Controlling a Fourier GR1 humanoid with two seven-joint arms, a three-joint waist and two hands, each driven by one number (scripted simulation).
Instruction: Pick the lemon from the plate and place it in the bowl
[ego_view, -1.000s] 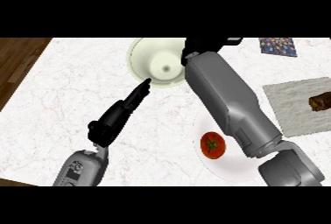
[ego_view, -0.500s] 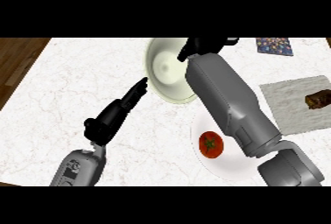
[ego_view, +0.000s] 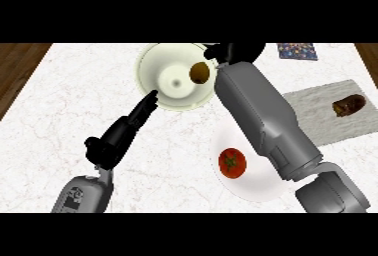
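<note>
- Lemon (ego_view: 198, 73), brownish-yellow, sits inside the bowl (ego_view: 159, 65) near its right wall, just below the right hand (ego_view: 235, 51).
- Right hand hovers at the bowl's rim; whether its fingers are spread or curled, I cannot tell.
- Left hand (ego_view: 122, 132) lies straight-fingered, fingertips at the bowl's lower edge, perhaps steadying it.
- Tomato (ego_view: 232, 163) remains on the plate (ego_view: 255, 192); the right forearm crosses it.
- Cloth (ego_view: 317, 107) with a brown item lies rightward on the worktop (ego_view: 66, 100).

Two smooth grey forearms are showing, boxy and rounded at the joints, each ending in a black robot hand: left robot hand (ego_view: 118, 137), right robot hand (ego_view: 236, 51).
</note>
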